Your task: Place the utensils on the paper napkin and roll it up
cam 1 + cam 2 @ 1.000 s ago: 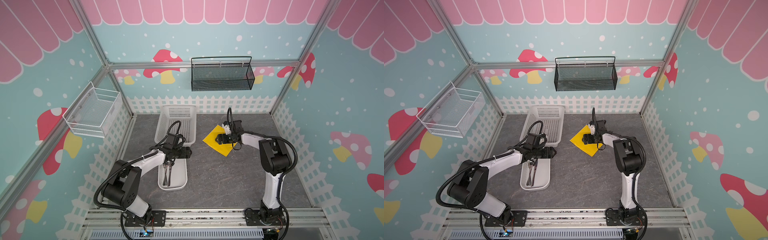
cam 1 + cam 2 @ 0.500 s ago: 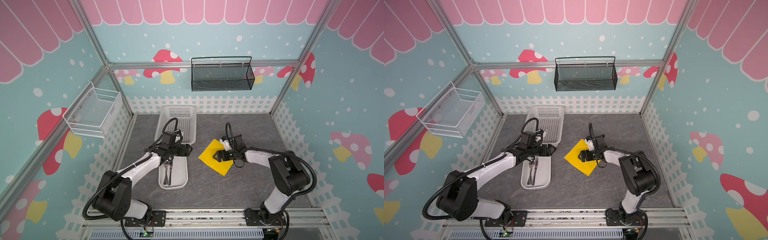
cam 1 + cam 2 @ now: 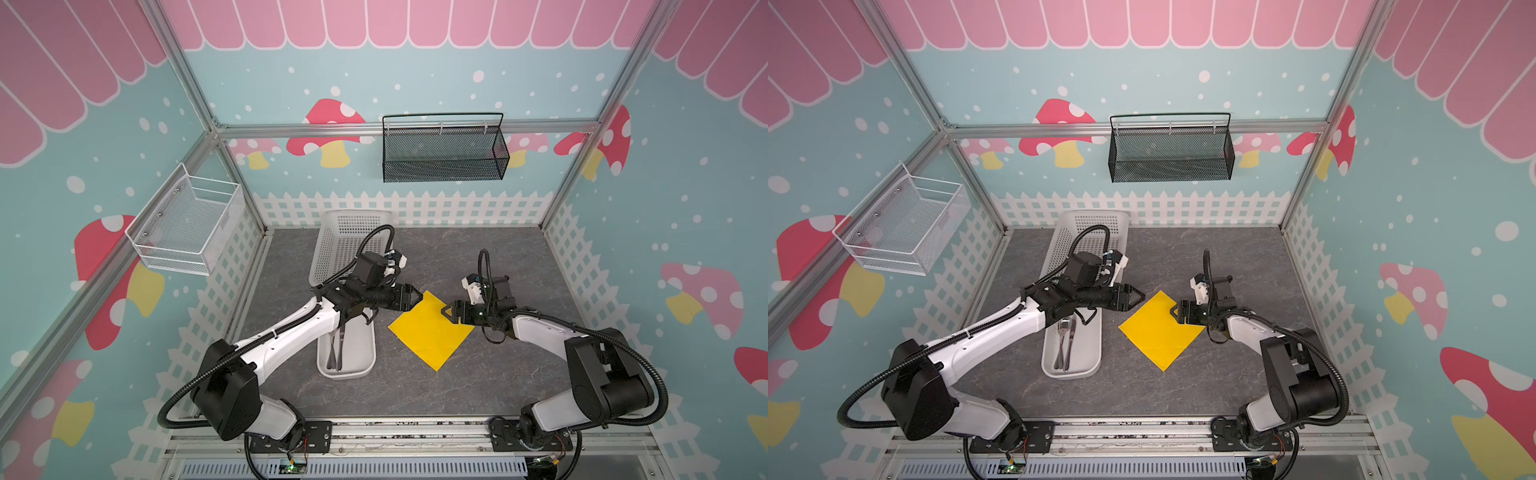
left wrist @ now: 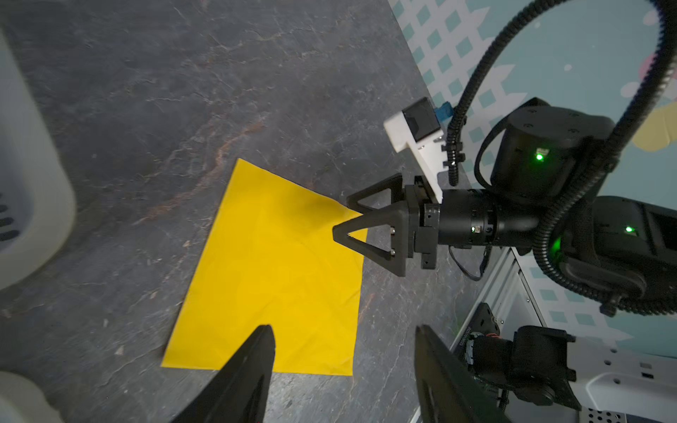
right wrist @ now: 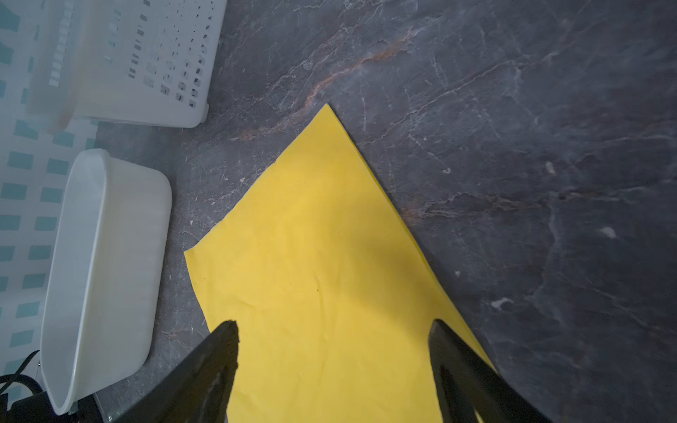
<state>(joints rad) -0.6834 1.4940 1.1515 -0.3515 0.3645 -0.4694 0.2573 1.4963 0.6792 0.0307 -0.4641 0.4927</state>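
Note:
The yellow paper napkin [image 3: 432, 332] [image 3: 1160, 332] lies flat on the dark table, turned like a diamond. Slim silver utensils [image 3: 1065, 343] [image 3: 336, 351] lie together in the white oblong tray [image 3: 1073, 374] left of it. My left gripper [image 3: 417, 297] [image 4: 344, 329] is open over the napkin's far corner, with one fingertip above the paper and nothing between the jaws. At the napkin's right corner my right gripper [image 3: 446, 311] [image 5: 333, 324] is also open, its jaws spread wide above the paper [image 5: 322, 278]. The left wrist view shows that gripper [image 4: 342, 216] low over the napkin [image 4: 278, 278].
A white perforated basket [image 3: 343, 237] [image 5: 146, 55] stands behind the tray [image 5: 106, 256] against the back fence. A black wire basket [image 3: 442, 153] hangs on the back wall and a white wire basket [image 3: 187, 224] on the left wall. My left forearm crosses above the tray.
The napkin has slid from the back of the table toward the front and left along with my right gripper. My left gripper has swung from above the tray to the napkin's far corner.

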